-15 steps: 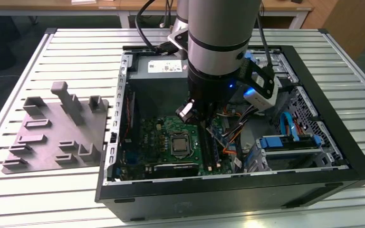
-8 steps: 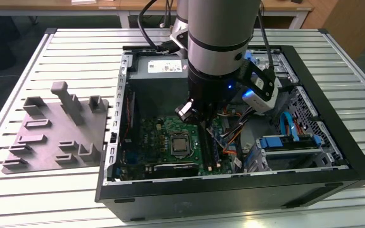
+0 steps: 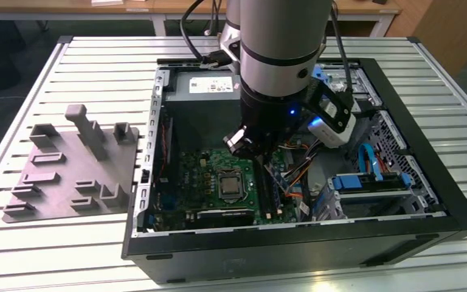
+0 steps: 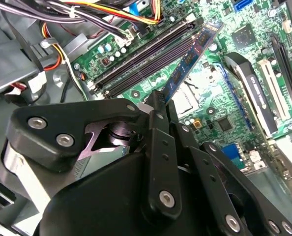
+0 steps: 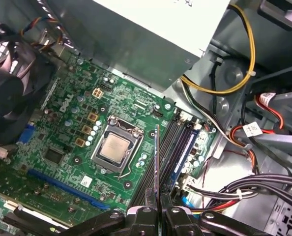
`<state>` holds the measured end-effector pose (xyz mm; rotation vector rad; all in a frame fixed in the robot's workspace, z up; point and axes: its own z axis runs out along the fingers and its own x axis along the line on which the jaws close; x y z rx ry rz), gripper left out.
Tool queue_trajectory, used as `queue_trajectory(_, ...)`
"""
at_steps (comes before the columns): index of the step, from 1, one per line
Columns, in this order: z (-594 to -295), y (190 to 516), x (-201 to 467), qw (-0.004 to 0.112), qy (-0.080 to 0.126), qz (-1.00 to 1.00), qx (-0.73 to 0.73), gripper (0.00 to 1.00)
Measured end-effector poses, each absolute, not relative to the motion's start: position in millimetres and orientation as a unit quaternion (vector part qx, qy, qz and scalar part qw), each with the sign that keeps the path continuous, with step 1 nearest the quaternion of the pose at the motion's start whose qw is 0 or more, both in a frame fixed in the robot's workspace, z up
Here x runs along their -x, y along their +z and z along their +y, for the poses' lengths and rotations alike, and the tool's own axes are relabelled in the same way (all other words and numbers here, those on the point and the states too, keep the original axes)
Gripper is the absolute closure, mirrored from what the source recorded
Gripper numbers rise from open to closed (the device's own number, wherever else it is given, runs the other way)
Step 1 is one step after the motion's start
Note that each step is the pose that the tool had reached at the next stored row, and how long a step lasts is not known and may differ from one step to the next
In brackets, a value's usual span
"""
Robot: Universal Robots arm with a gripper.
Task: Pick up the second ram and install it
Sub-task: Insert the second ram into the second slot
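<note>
My gripper (image 3: 248, 149) is down inside the open computer case, over the green motherboard (image 3: 205, 182). It is shut on the second ram (image 5: 157, 162), a thin dark stick held on edge. In the first wrist view the stick stands out from between the gripper (image 5: 157, 210) fingers and hangs above the long dark memory slots (image 5: 171, 147) beside the processor socket (image 5: 115, 147). In the second wrist view the second ram (image 4: 190, 59) shows its bluish side with black chips, close alongside the memory slots (image 4: 146, 54). I cannot tell whether it touches a slot.
The black case wall (image 3: 298, 243) rings the work area. Bundles of coloured cables (image 5: 234, 191) and the grey power supply (image 5: 151, 34) lie close to the slots. A black fan (image 5: 6, 88) sits past the socket. A grey slotted holder block (image 3: 71, 170) rests on the slatted table outside the case.
</note>
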<state>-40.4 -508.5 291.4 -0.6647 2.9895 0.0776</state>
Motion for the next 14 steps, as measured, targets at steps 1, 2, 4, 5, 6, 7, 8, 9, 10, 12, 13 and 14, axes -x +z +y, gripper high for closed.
queue_trajectory(1,-508.5,291.4,40.4,0.039,0.025,0.976,0.213,0.86)
queue_trajectory(2,-508.5,291.3,40.4,0.039,0.025,0.977,0.209,0.86)
queue_trajectory(4,-508.5,291.3,40.4,0.039,0.025,0.979,0.201,0.86)
queue_trajectory(5,-508.5,291.2,40.5,0.039,0.024,0.979,0.197,0.86)
queue_trajectory(6,-508.5,291.2,40.5,0.040,0.024,0.980,0.193,0.86)
queue_trajectory(7,-508.4,291.1,40.4,0.040,0.024,0.981,0.190,0.86)
queue_trajectory(8,-508.4,291.1,40.4,0.040,0.024,0.981,0.186,0.86)
queue_trajectory(9,-508.5,291.0,40.4,0.040,0.024,0.982,0.183,0.86)
queue_trajectory(10,-508.5,291.0,40.5,0.040,0.024,0.983,0.179,0.86)
queue_trajectory(12,-508.5,291.0,40.4,0.040,0.023,0.984,0.173,0.86)
queue_trajectory(13,-508.5,291.0,40.5,0.040,0.023,0.984,0.170,0.86)
queue_trajectory(14,-508.5,291.0,40.5,0.040,0.023,0.985,0.167,0.86)
